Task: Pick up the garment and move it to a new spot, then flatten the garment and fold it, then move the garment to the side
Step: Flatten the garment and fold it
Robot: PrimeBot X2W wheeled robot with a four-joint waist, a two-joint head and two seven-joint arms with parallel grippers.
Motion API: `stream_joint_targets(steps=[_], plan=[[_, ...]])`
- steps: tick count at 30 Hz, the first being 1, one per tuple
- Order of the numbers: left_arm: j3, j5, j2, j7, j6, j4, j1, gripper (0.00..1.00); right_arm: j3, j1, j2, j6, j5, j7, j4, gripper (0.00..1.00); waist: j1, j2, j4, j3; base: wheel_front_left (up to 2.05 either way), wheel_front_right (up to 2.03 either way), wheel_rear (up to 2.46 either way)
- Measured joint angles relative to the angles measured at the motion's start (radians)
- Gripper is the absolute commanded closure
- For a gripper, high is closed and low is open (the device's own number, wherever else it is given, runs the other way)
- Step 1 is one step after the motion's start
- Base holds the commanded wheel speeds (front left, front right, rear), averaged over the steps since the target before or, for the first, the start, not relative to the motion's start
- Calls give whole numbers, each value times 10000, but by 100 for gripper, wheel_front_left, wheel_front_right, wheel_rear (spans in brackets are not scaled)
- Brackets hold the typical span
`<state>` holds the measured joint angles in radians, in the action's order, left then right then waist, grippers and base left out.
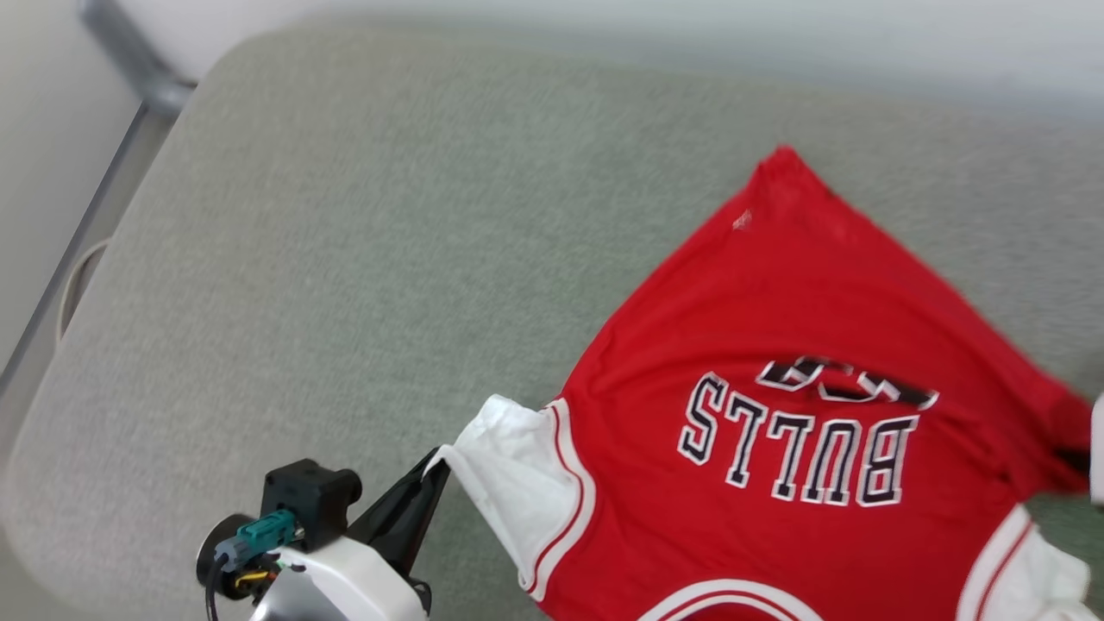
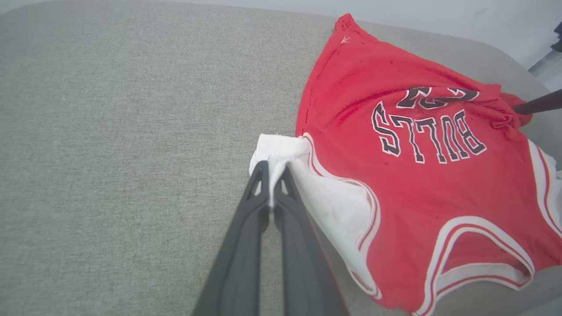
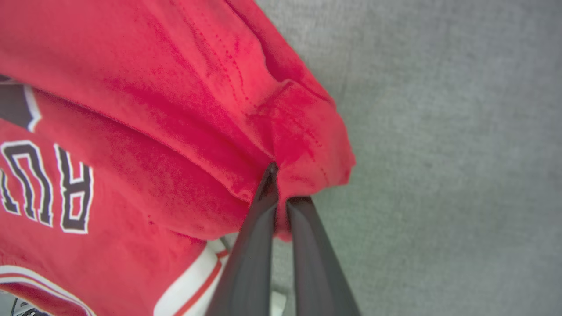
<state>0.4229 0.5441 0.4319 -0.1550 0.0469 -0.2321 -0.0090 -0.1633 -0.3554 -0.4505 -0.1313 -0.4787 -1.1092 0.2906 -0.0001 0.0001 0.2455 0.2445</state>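
Red knitted cloth makes the body of the jersey-style garment [image 1: 776, 328], which has white short sleeves, red-and-white striped trim and black lettering with a white outline. It lies spread on the grey-green padded fabric surface [image 1: 345, 259], at about 4 o'clock from the middle of the head view, with the collar toward the robot.

The dark two-fingered left claw [image 2: 272, 169] is closed tight on the outer edge of the white sleeve [image 2: 325, 197], at 8 o'clock of the garment. The dark right claw [image 3: 281, 186] is also fully closed, and it pinches a bunched red fold at the 3 o'clock side.

I think the main risk is an uneven lift. One claw has only a thin sleeve edge, which can slip out or stretch. The other has a gathered lump, probably of several layers, so the body can hang twisted and come down with creases across the lettering. If the claws pull apart too strongly, the weaker hold may open.

For room, wide bare surface lies from 9 to 11 o'clock of the garment. Its rounded corner is at 10 o'clock in the head view, with a grey metal bar [image 1: 138, 65] beyond it. At 3 and 5 o'clock the garment runs out of that view. The left wrist view shows the surface edge close behind the right claw, so I judge that side has little room.
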Motion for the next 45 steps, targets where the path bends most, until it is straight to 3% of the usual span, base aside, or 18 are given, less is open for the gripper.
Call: stream_joint_targets(steps=[12,21,22,23,27,29,36,45], plan=[[-249,318,-445,616,489,378,479,100,-658,3581,535,0,-623,-90,-1770,100,-2,0,-1021,-1310,0,0,0],[-295,389,-600,702,504,437,175,100,-545,3754,491,2,-882,180,-1590,100,0,0,-1203,-1149,0,0,0],[-295,389,-600,702,504,437,175,100,-545,3754,491,2,-882,180,-1590,64,0,0,-1203,-1149,0,0,0],[-280,374,-596,696,502,443,153,100,-458,3703,476,2,-951,201,-1590,0,0,0,-1196,-1127,0,0,0],[-272,357,-546,633,506,374,81,100,-44,3426,157,2,-999,276,-1785,0,0,0,-1136,-1084,0,0,0],[-228,324,-516,612,512,276,76,100,238,2990,-211,2,-1085,385,-2443,0,0,0,-1039,-1036,0,0,0],[-88,226,-487,525,510,67,-57,100,479,1456,-347,2,-1360,-364,-3524,0,1,0,-745,-705,0,0,0],[178,132,-669,570,330,-27,-586,100,920,-933,-161,2,-395,-1335,-2759,0,3,0,112,185,0,0,0]])
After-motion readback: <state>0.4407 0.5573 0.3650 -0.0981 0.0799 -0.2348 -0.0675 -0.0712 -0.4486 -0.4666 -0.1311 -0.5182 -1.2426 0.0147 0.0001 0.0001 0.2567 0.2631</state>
